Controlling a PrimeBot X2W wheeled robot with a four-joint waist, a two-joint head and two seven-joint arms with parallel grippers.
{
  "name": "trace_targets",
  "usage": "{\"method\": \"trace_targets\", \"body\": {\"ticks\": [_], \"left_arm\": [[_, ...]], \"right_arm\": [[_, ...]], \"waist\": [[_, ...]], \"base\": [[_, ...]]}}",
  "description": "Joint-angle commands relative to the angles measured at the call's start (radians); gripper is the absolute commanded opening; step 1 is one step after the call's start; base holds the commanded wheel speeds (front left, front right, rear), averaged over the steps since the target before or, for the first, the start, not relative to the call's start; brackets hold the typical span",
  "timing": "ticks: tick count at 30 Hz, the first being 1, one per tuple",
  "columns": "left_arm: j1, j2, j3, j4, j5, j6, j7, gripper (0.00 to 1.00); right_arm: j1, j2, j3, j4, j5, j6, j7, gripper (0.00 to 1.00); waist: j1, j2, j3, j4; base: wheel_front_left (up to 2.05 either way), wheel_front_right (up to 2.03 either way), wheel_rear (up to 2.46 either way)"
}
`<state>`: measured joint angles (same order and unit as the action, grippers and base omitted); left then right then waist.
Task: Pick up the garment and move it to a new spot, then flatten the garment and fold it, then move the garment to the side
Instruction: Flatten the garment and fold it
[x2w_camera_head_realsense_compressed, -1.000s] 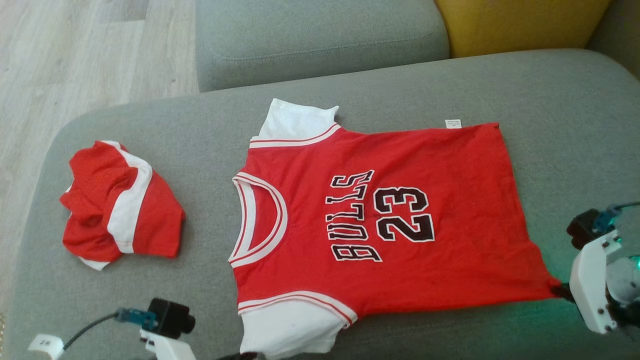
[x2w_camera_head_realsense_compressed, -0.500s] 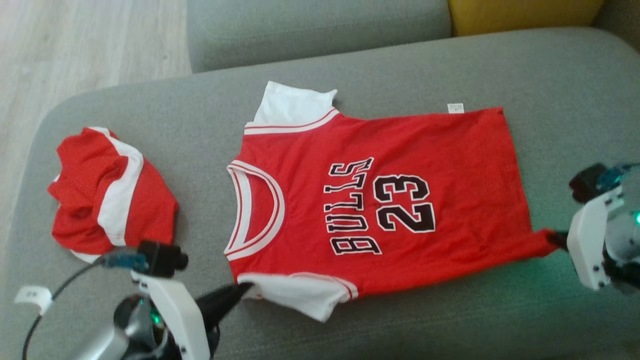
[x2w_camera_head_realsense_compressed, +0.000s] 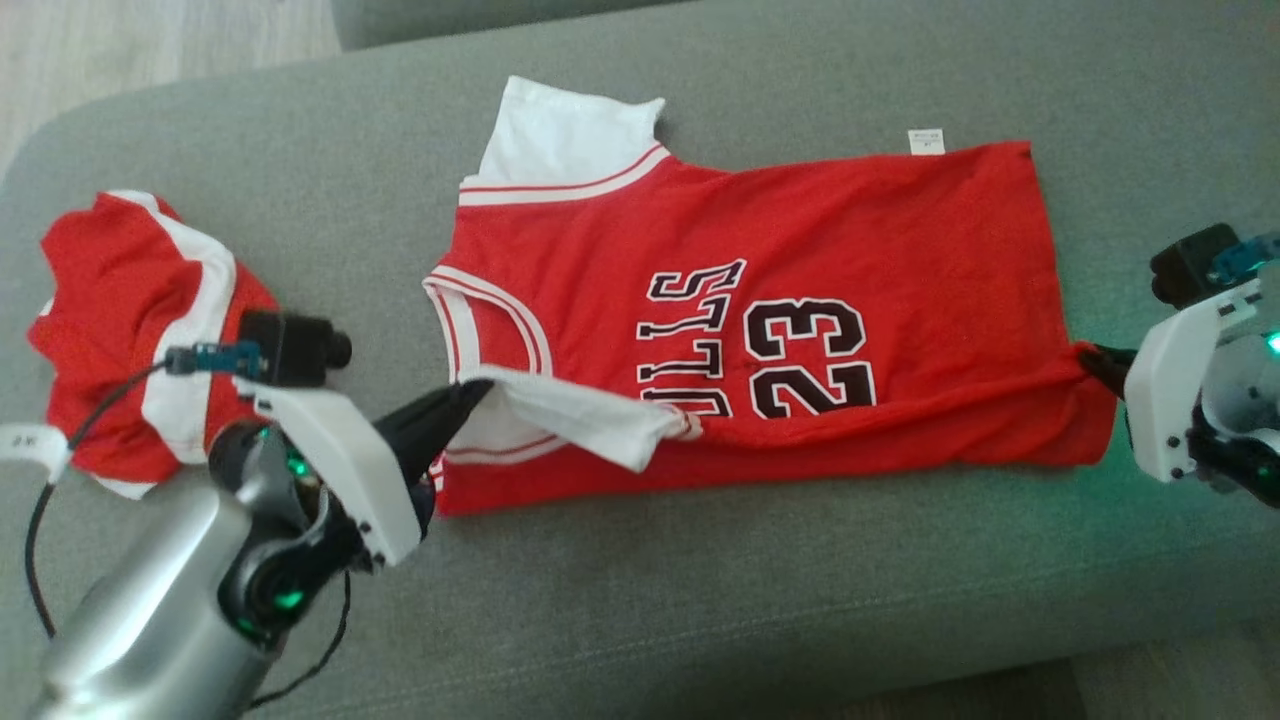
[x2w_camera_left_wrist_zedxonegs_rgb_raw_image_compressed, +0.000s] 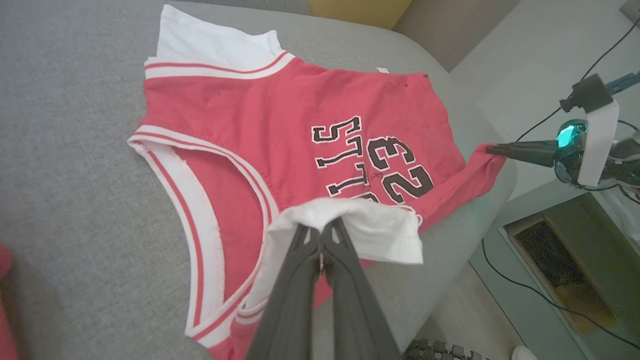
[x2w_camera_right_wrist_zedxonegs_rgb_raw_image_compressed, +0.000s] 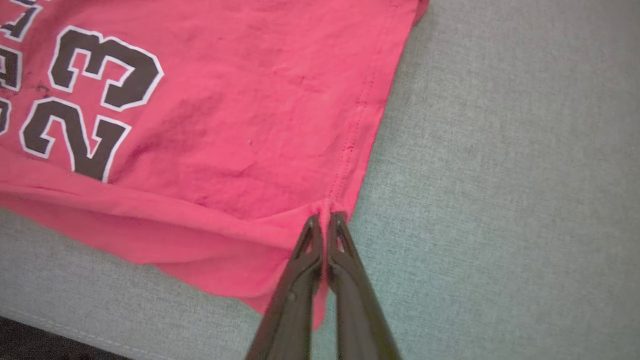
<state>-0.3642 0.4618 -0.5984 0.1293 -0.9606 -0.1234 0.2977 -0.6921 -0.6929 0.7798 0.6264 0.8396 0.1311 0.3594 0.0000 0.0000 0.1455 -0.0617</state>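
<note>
Grey woven-fabric sofa cushion (x2w_camera_head_realsense_compressed: 700, 600) carries everything; rounded edges, coarse matte weave.

Red short-sleeved jersey with black "23" print (x2w_camera_head_realsense_compressed: 850, 250) lies spread across the cushion's middle, collar toward the robot's left, hem toward its right. Thin, soft cloth, lightly creased, white-and-red striped trim at neck and armholes. The near long edge is raised and doubled over toward the middle, between the two end effectors.

Crumpled red-and-white garment (x2w_camera_head_realsense_compressed: 110, 300) sits in a heap at the far left, apart from the jersey, just behind the left arm's camera.

Left end effector (x2w_camera_head_realsense_compressed: 478, 392): long dark fingers clenched tight, no gap, pinching the edge of the near white sleeve (x2w_camera_head_realsense_compressed: 570, 415). Sleeve is lifted off the cushion and hangs over the collar area and the start of the lettering. Left wrist view shows the cloth bunched right at the fingertips (x2w_camera_left_wrist_zedxonegs_rgb_raw_image_compressed: 321, 235).

Right end effector (x2w_camera_head_realsense_compressed: 1085, 355): fingers clenched tight on the near hem corner of the jersey, cloth puckered at the tips (x2w_camera_right_wrist_zedxonegs_rgb_raw_image_compressed: 326, 220), corner raised off the cushion.

Small white label tag (x2w_camera_head_realsense_compressed: 926, 141) lies at the far edge near the hem.
</note>
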Motion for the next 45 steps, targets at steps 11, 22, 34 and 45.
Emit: {"method": "trace_targets", "body": {"ticks": [11,22,34,45], "left_arm": [[-0.177,0.009,0.025,0.093,0.018,-0.007,-0.043,0.0],[-0.26,-0.015,0.025,0.237,0.042,-0.004,-0.092,0.0],[-0.283,-0.024,-0.031,0.29,0.053,-0.006,-0.107,0.0],[-0.265,-0.064,0.006,0.351,0.032,0.049,-0.233,1.0]], "right_arm": [[-0.082,0.041,0.017,0.075,-0.027,0.0,-0.121,0.0],[-0.129,0.065,0.051,0.142,-0.024,0.0,-0.185,0.0],[-0.144,0.073,0.101,0.168,0.003,0.0,-0.205,0.0],[-0.154,0.11,0.086,0.253,0.031,0.0,-0.286,1.0]], "waist": [[0.0,0.0,0.068,-0.018],[0.0,0.0,0.116,-0.021],[0.0,0.0,0.122,-0.016],[0.0,0.0,0.072,-0.017]], "base": [[0.0,0.0,0.0],[0.0,0.0,0.0],[0.0,0.0,0.0],[0.0,0.0,0.0]]}}
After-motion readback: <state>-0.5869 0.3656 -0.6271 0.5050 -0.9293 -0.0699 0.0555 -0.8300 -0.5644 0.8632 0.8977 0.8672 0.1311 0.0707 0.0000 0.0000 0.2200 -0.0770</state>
